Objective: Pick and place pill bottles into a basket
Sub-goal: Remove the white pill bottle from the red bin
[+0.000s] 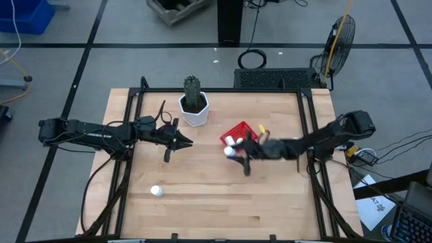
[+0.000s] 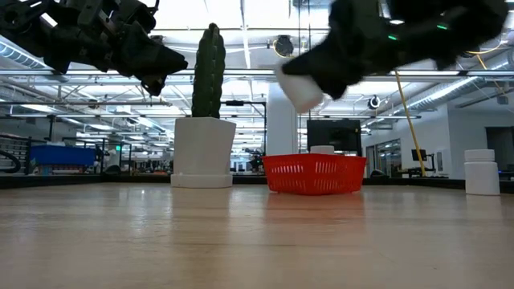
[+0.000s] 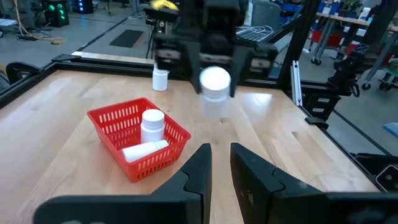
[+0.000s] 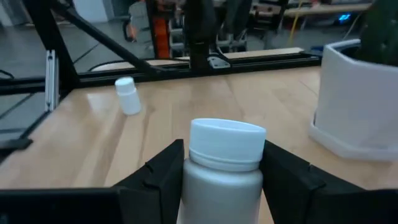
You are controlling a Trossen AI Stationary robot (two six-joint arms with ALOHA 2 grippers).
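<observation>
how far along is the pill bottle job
Done: two pill bottles lie in the red basket. In hand: the right gripper holds a third bottle near the basket. Left: two bottles stand on the table; the left gripper waits, shut.

Apart from the large dark letters on a white paper at the lower right of the overhead view, no readable words, numbers or brand marks appear anywhere in these views. The left arm carries a line of pale lettering along its side in the overhead view, but it is too small to make out. The pill bottles and the red basket show plain, unmarked surfaces.
</observation>
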